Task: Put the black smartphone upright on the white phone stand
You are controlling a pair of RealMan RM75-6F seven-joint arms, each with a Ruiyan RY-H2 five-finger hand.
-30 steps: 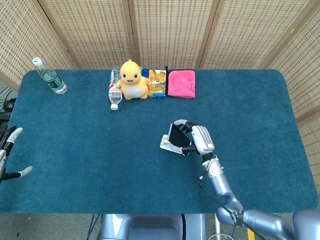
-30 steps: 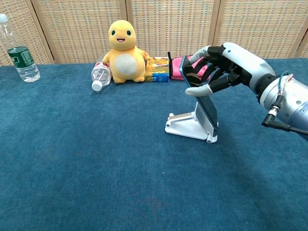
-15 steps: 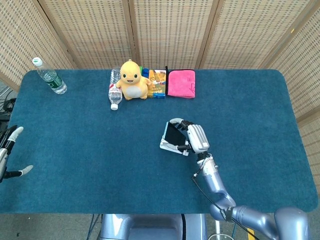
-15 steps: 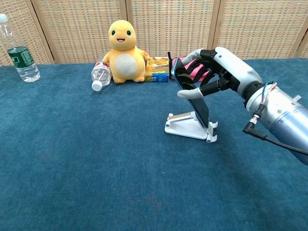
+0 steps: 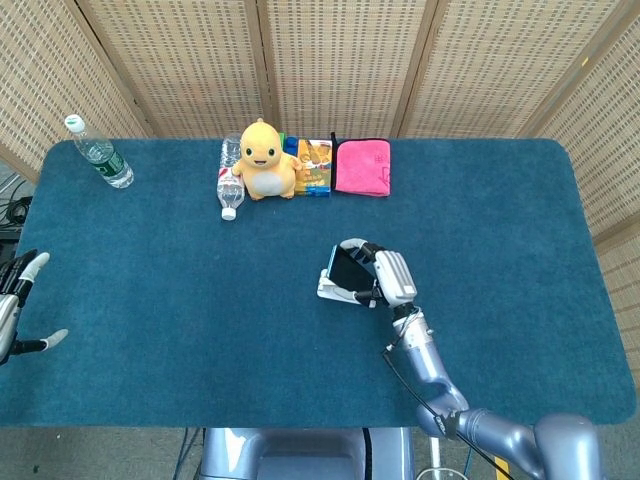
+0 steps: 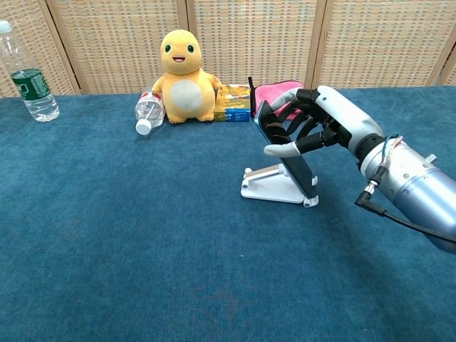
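The black smartphone (image 6: 286,158) (image 5: 348,268) leans back on the white phone stand (image 6: 269,187) (image 5: 336,289) near the table's middle, its lower edge down at the stand's front lip. My right hand (image 6: 317,128) (image 5: 385,276) grips the phone's upper part, thumb and one finger on opposite side edges and the other fingers over the screen. My left hand (image 5: 18,305) shows only at the head view's far left edge, off the table, fingers apart and holding nothing.
Along the back edge stand a yellow plush toy (image 6: 181,68), a lying water bottle (image 6: 149,112), a small colourful box (image 6: 234,102) and a pink cloth (image 6: 274,95). An upright water bottle (image 6: 25,76) stands at the back left corner.
My right hand has tilted the phone back and lowered it onto the stand. The stand has shifted slightly left. The left hand has barely moved.
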